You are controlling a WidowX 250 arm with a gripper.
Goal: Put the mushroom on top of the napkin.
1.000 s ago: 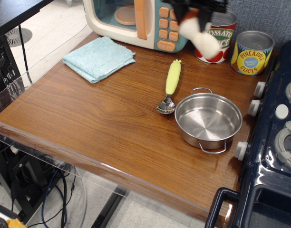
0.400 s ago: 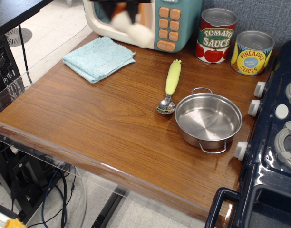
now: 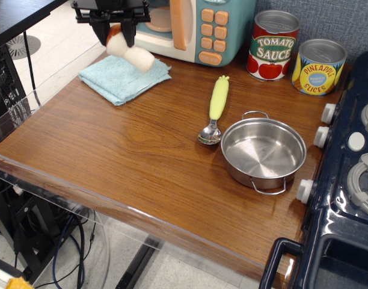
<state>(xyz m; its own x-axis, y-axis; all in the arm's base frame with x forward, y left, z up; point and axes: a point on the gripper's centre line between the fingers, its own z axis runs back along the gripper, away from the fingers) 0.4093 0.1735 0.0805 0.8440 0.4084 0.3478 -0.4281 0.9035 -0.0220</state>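
My gripper (image 3: 116,35) is at the top left, above the far part of the napkin, and is shut on the mushroom (image 3: 131,52). The mushroom's reddish-brown cap is pinched between the black fingers (image 3: 127,31), and its cream stem hangs down and to the right. It hangs just over the napkin (image 3: 124,74), a folded light blue-teal cloth lying at the back left of the wooden table. I cannot tell whether the stem touches the cloth.
A toy microwave (image 3: 183,27) stands right behind the gripper. A yellow-handled spoon (image 3: 216,109) and a steel pot (image 3: 263,151) lie mid-right. Tomato sauce (image 3: 274,44) and pineapple (image 3: 318,66) cans stand at the back right. A toy stove (image 3: 349,174) borders the right edge.
My gripper has carried the mushroom leftward from in front of the tomato sauce can, past the microwave, and lower, to just above the napkin.
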